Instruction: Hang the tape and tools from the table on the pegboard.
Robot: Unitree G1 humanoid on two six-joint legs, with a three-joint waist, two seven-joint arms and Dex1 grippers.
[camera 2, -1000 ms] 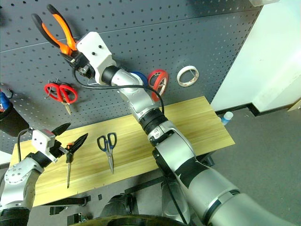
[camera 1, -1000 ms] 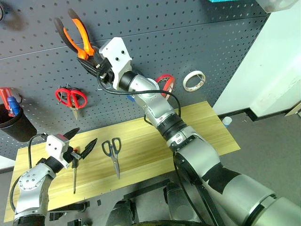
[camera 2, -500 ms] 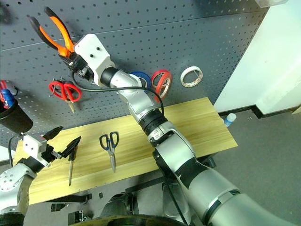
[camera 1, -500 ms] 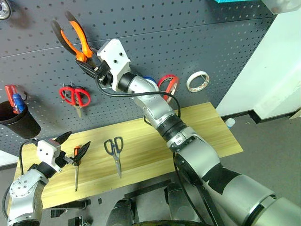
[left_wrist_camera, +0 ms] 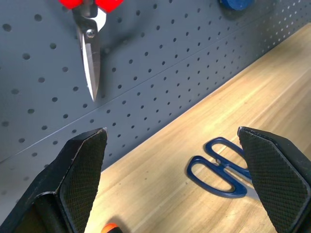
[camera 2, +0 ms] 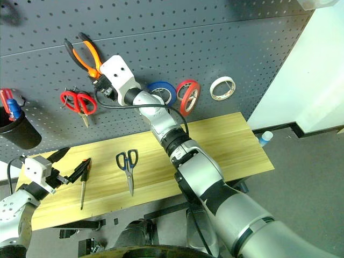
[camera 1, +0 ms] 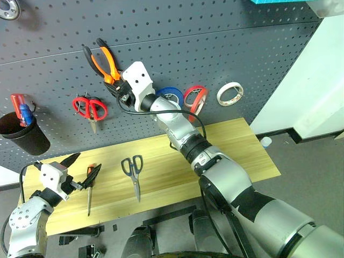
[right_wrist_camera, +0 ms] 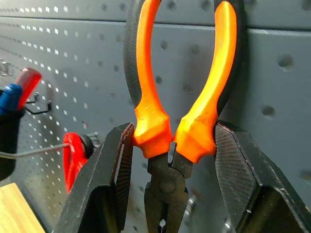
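The orange-and-black pliers (camera 1: 107, 62) stand handles-up against the dark pegboard (camera 1: 215, 48), and my right gripper (camera 1: 114, 85) is shut on them just below the handles (right_wrist_camera: 146, 97). The red tape (camera 2: 181, 99) hangs on the pegboard. On the table (camera 1: 231, 145) lie the dark-blue-handled scissors (camera 1: 134, 174) and the slim screwdriver (camera 1: 89, 193). My left gripper (camera 1: 90, 160) hovers open at the left end of the table, right by the screwdriver's handle, holding nothing.
Red-handled scissors (camera 1: 90, 107) hang left of the pliers. A blue roll (camera 1: 171, 94) and a white roll (camera 1: 230, 94) hang beside the red tape. A black cup (camera 1: 24, 137) with red and blue handles is fixed at the board's left.
My right gripper has lowered the pliers along the pegboard, closer to the red scissors. The left gripper has drawn slightly left of the screwdriver's handle. The camera has shifted too.
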